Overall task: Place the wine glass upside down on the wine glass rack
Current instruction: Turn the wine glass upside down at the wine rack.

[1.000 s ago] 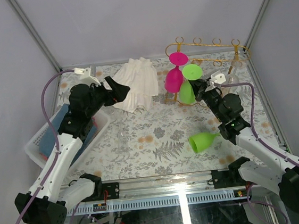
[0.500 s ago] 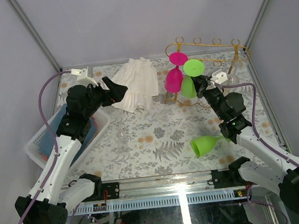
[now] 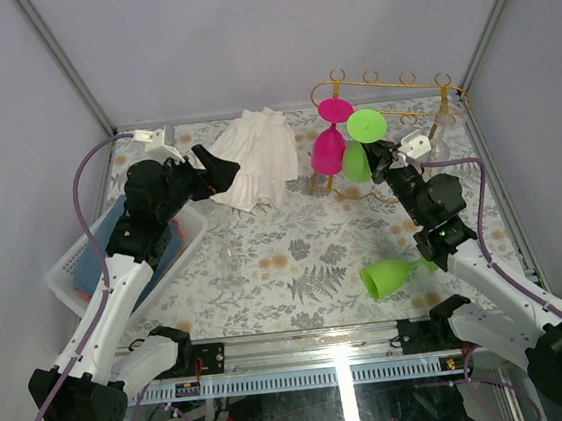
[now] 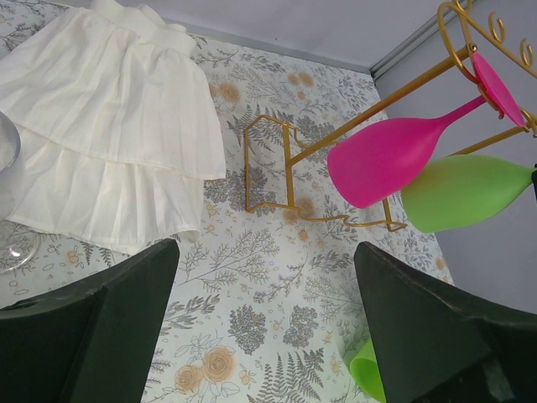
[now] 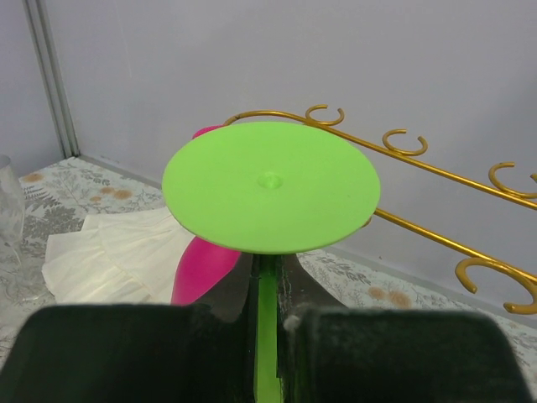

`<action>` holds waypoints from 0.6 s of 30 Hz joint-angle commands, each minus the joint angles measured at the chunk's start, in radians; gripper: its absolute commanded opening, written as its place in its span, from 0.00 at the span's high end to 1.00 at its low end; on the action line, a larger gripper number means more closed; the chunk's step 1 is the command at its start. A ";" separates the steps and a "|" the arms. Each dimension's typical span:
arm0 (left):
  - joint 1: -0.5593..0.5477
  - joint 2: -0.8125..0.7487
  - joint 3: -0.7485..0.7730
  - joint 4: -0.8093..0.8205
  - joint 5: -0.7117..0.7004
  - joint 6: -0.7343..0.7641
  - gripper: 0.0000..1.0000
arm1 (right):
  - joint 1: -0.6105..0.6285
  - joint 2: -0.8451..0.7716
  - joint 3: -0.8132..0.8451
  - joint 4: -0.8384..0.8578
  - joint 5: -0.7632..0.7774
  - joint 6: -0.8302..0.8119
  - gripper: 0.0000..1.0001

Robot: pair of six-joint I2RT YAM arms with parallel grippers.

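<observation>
Floral table [image 3: 267, 264], right gripper [image 5: 267, 332] holds wine glass [image 5: 270, 185]

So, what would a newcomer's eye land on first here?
The bright glasses at back right: a pink wine glass hangs upside down from the gold rack, and the right gripper holds a green wine glass foot-up beside it. A second green glass lies on its side near the front right, and a white cloth sits at back centre.

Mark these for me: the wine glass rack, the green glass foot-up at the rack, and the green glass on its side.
wine glass rack [image 4: 411, 86], left wrist view, on its slanted gold bar.
upturned green glass [image 5: 270, 186], right wrist view, centre of its round foot.
green glass on its side [image 3: 384, 278], top external view, on its bowl.
</observation>
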 commanded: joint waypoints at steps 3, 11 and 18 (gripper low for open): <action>0.010 -0.009 -0.009 0.049 0.013 0.011 0.14 | -0.005 0.036 0.074 0.033 0.087 -0.009 1.00; 0.014 -0.005 -0.010 0.051 0.018 0.010 0.14 | -0.005 0.105 0.107 0.020 0.132 0.006 1.00; 0.017 -0.008 -0.010 0.050 0.019 0.010 0.14 | -0.006 0.128 0.113 0.031 0.195 0.030 1.00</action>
